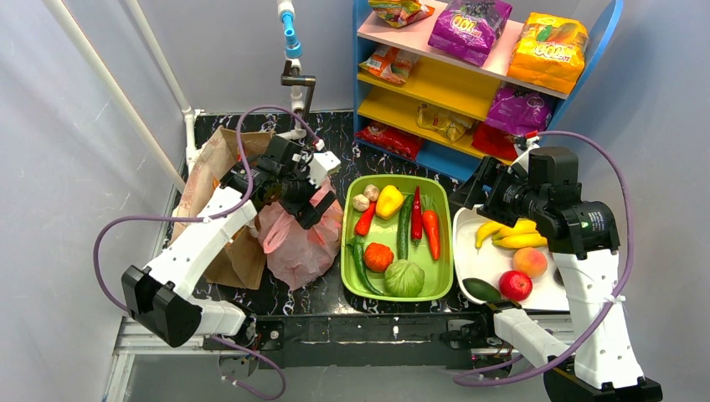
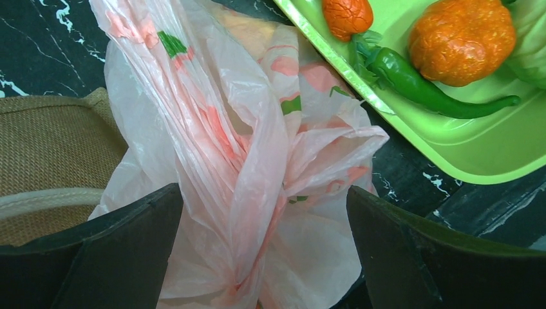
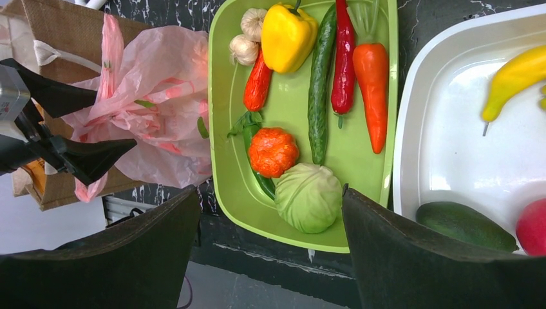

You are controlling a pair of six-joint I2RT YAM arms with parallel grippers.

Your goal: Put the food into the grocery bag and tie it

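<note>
Both hands are spread: the left hand (image 2: 263, 192) around the grocery bag (image 2: 212, 129), the right hand (image 3: 269, 192) above the green tray (image 3: 222, 167). Two bags are seen, left of centre on the bench (image 1: 289, 300): one opaque brown, the other thin, crinkled, translucent pink, green-flecked. Two trays are counted, the other a white tray (image 1: 498, 266). Writing on the shelf packets (image 1: 469, 29) cannot be read.

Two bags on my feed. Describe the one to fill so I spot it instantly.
Find the green tray of vegetables in the middle of the dark table. Just left of it sits the pink bag. It is thin, crinkly, see-through plastic, unlike the opaque brown bag on its far left side.
</note>
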